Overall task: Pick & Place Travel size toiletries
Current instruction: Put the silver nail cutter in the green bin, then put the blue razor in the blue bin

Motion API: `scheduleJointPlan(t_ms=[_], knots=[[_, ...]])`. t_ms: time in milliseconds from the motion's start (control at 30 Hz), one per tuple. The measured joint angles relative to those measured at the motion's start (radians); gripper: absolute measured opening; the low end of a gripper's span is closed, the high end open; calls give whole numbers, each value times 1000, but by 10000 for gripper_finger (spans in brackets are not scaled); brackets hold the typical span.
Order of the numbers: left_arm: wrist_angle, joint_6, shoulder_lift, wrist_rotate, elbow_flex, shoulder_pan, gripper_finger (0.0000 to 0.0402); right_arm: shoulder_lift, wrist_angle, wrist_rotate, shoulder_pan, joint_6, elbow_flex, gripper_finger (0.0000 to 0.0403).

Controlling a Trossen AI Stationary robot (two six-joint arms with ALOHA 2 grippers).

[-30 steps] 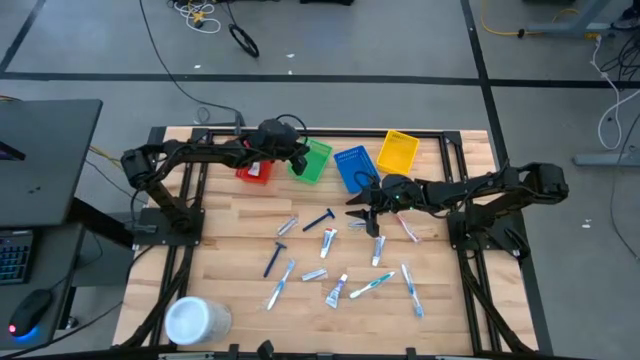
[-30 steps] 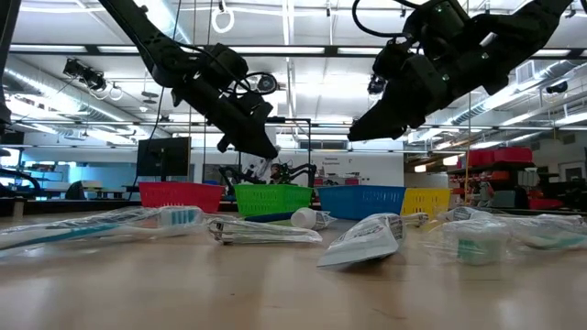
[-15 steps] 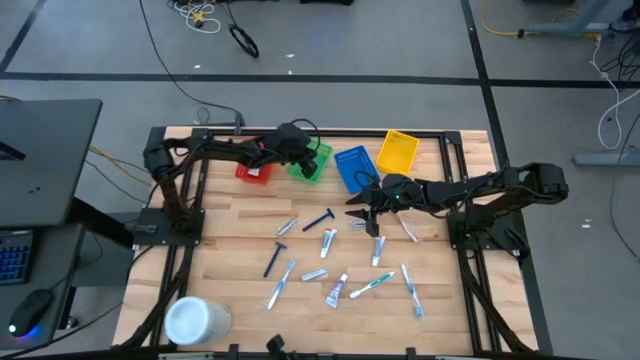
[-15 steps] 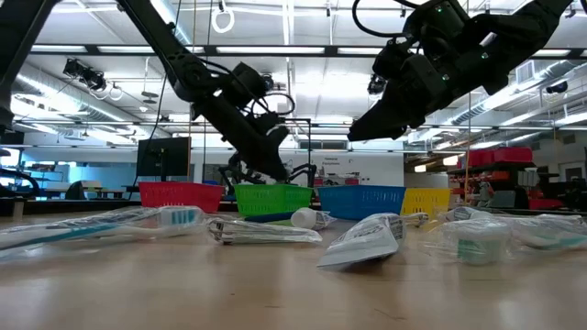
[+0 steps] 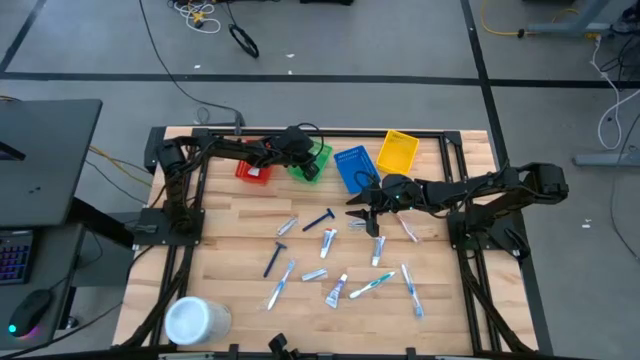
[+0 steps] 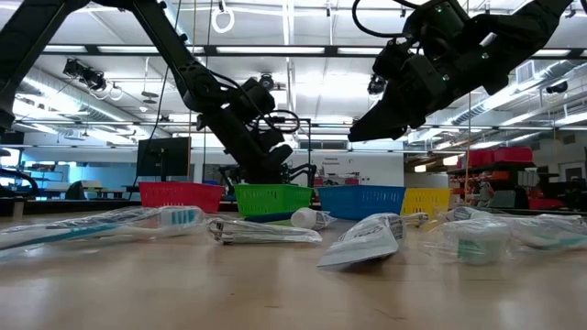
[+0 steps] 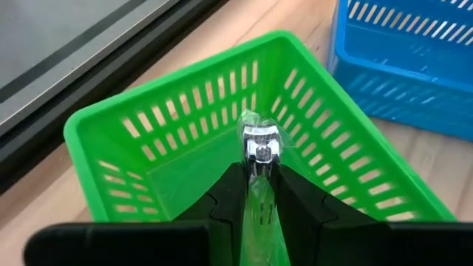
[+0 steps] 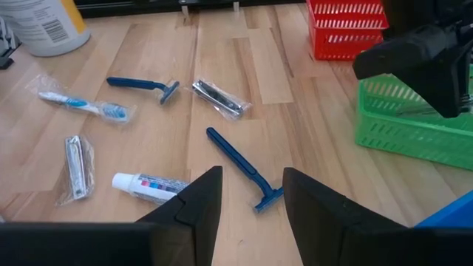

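Over green basket [image 7: 177, 140] | left gripper [image 7: 257, 193] pinching wrapped shiny thing [image 7: 260, 144] (nail clipper?) | next: let go | right gripper [image 8: 251, 193] open, empty, above razor [image 8: 244, 168]

The left gripper [image 5: 308, 160] hangs over the green basket [image 5: 318, 163], which sits between the red basket [image 5: 252, 173] and the blue basket [image 5: 352, 166]; a yellow basket [image 5: 398, 151] ends the row. The right gripper [image 5: 352, 211] hovers just beside a dark blue razor [image 5: 319, 220], with toiletries [image 5: 335, 291] scattered nearby and a white tub [image 5: 197, 320] at the table's corner
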State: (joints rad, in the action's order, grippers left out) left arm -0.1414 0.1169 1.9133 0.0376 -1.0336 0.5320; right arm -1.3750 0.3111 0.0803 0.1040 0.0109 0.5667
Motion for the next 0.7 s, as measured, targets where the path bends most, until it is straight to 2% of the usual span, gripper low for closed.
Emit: scheduleJointPlan(t_ms=[367, 533, 700], knots=[[38, -2, 0, -5, 1, 0, 127, 0, 0, 0, 0, 0, 0, 154], [41, -2, -8, -5, 2, 0, 137, 0, 0, 0, 0, 1, 0, 154], [53, -23, -72, -8, 2, -12, 138, 0, 0, 2, 0, 12, 0, 156]])
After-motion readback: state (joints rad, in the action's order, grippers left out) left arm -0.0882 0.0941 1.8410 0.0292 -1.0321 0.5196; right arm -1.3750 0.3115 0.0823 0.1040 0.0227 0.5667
